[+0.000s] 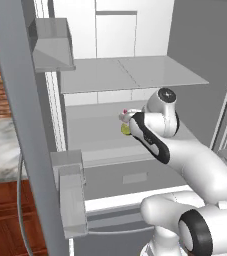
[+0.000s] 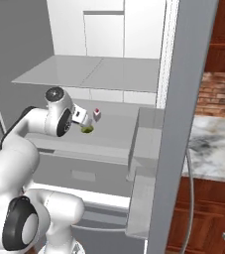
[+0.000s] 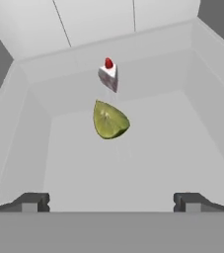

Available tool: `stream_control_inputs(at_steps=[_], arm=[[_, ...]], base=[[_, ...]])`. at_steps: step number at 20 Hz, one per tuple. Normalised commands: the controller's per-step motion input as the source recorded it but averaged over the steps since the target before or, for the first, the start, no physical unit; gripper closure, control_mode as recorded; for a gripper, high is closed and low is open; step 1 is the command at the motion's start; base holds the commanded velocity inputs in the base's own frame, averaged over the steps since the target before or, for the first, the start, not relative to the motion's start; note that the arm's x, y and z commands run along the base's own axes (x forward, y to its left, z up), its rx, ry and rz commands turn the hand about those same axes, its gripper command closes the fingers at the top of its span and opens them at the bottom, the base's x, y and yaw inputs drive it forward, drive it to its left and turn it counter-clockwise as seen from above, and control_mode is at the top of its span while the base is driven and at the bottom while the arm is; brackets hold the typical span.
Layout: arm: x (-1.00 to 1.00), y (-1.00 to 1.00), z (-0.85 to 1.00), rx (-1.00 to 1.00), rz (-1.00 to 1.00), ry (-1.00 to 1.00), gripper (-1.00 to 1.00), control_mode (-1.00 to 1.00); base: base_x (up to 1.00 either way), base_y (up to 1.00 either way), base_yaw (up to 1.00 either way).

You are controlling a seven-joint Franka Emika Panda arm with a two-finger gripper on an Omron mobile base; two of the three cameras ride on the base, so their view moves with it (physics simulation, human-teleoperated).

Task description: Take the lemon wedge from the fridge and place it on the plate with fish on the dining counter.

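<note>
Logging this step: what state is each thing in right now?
fridge: doors open, shelves exposed.
lemon wedge: on the shelf, not gripped.
white cake slice: upright behind the wedge, red strawberry on top.
pincer: open, short of the wedge, holding nothing.

No legible text or labels anywhere

Bare shelf [image 3: 133, 168] lies open before the lemon wedge [image 3: 109, 120]; white cake slice [image 3: 108, 75] stands behind.

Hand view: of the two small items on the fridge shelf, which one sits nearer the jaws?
The yellow-green lemon wedge. It lies closer to the open jaws than the tiny white cake slice with a red strawberry, which stands behind it toward the fridge's back wall.
</note>
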Motion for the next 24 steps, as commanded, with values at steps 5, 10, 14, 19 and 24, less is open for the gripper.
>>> stream_control_inputs(at_steps=[5, 10, 14, 19, 24], arm=[[0.00, 0.00, 0.00, 0.00, 0.00, 0.00, -1.00, 1.00], [0.00, 0.00, 0.00, 0.00, 0.00, 0.00, -1.00, 1.00], [0.00, 0.00, 0.00, 0.00, 0.00, 0.00, -1.00, 1.00], [0.00, 0.00, 0.00, 0.00, 0.00, 0.00, -1.00, 1.00], [0.14, 0.00, -0.09, -0.05, 0.00, 0.13, -1.00, -1.00]], base=[[0.00, -0.09, -0.01], [0.29, 0.01, 0.00], [0.54, 0.06, 0.00], [0.33, 0.00, 0.00], [0.04, 0.00, 0.00]])
